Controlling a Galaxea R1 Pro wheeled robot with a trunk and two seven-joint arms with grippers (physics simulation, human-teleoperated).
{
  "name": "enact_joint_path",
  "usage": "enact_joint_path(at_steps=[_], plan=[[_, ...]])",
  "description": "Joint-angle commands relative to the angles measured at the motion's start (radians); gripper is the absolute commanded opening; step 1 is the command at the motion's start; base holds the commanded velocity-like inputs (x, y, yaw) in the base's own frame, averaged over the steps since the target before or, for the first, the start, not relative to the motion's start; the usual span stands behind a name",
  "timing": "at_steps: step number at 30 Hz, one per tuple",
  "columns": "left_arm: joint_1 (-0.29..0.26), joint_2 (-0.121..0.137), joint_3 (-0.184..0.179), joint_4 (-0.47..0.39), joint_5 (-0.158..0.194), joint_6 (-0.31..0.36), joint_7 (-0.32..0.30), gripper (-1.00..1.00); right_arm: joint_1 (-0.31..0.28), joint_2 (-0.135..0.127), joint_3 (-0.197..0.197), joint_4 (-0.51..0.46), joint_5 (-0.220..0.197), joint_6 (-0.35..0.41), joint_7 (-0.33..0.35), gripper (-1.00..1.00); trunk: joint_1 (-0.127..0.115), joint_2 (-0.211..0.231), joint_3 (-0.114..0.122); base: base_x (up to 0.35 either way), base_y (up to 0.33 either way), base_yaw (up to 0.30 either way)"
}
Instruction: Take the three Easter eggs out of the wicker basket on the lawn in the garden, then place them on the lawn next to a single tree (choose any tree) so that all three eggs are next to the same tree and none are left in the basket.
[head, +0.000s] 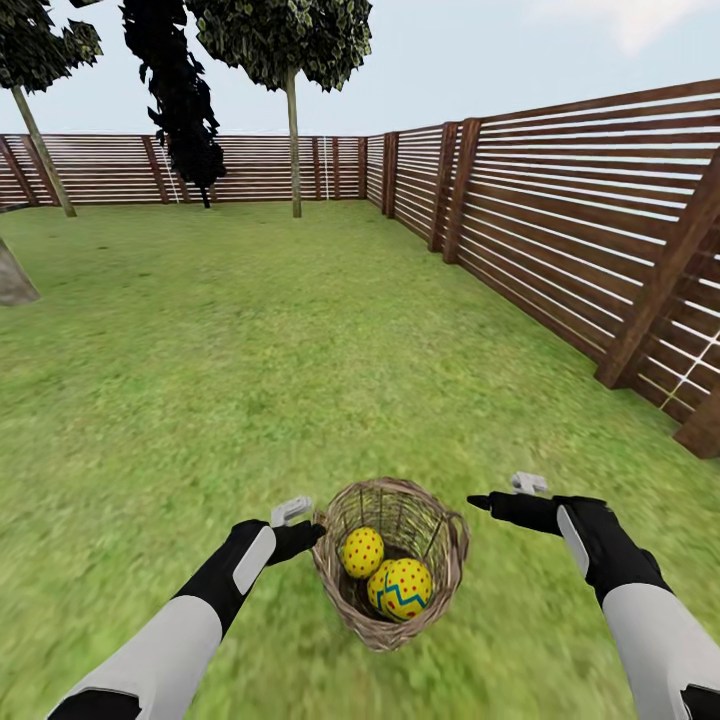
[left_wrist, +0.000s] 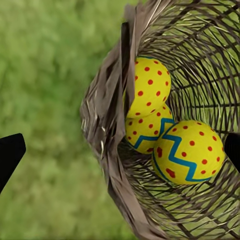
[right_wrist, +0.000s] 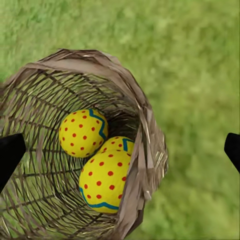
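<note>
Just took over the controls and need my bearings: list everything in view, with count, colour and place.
Eggs: three, yellow with red dots and blue zigzags, all in the basket.
Basket: one, brown wicker, on the lawn between the grippers.
Lawn: green, all around.
Fence: brown slats, along the back and right.
Trees: three by the far fence, thin trunks, dark foliage.
Left gripper: black, open, straddling the basket's rim.
Right gripper: black, open, just right of the basket.
</note>
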Motion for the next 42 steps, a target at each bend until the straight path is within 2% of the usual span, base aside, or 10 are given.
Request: enact_joint_path(at_steps=[1,8,18,19,20,21,28,33,39,42], plan=[[0.000,0.001,-0.005,-0.002,0.011,0.003,0.009,1.00,-0.001,0.000,-0.003,-0.002,0.002,0.007,0.008,1.00,0.004,-0.008,-0.004,0.000,0.000,0.000],[0.040,0.035,-0.011,0.010,0.009,0.025,0.011,1.00,-0.012,0.006,0.010,0.004,0.002,0.001,0.003,1.00,0.004,-0.007,-0.004,0.000,0.000,0.000],[0.021,0.015,-0.015,-0.029,0.013,0.065,0.050,1.00,-0.064,-0.002,0.044,-0.021,-0.050,0.047,0.059,1.00,0.004,-0.007,-0.004,0.000,0.000,0.000],[-0.053,0.008,-0.015,-0.114,0.014,0.270,0.242,1.00,-0.064,-0.002,0.044,-0.021,-0.050,0.048,0.060,1.00,0.004,-0.007,-0.004,0.000,0.000,0.000],[-0.119,-0.014,-0.015,-0.130,0.017,0.323,0.375,1.00,-0.064,-0.002,0.044,-0.021,-0.050,0.053,0.033,1.00,0.004,-0.007,-0.004,0.000,0.000,0.000],[-0.135,-0.019,-0.015,-0.129,0.017,0.339,0.404,1.00,-0.064,-0.002,0.045,-0.021,-0.050,0.054,0.023,1.00,0.004,-0.007,-0.004,0.000,0.000,0.000],[-0.249,-0.028,-0.015,0.092,0.017,0.372,0.458,1.00,-0.064,0.002,0.082,-0.020,-0.004,0.060,-0.080,1.00,0.004,-0.007,-0.004,0.000,0.000,0.000],[-0.260,-0.031,-0.015,0.121,0.017,0.365,0.460,1.00,-0.064,0.000,0.091,-0.022,0.013,0.059,-0.102,1.00,0.004,-0.007,-0.004,0.000,0.000,0.000],[-0.261,-0.030,-0.015,0.122,0.017,0.361,0.452,1.00,-0.064,-0.032,0.074,-0.011,-0.005,0.058,0.195,1.00,0.004,-0.007,-0.004,0.000,0.000,0.000],[-0.261,-0.030,-0.015,0.117,0.017,0.353,0.445,1.00,-0.063,-0.070,0.016,-0.005,-0.008,0.058,0.319,1.00,0.004,-0.007,-0.004,0.000,0.000,0.000]])
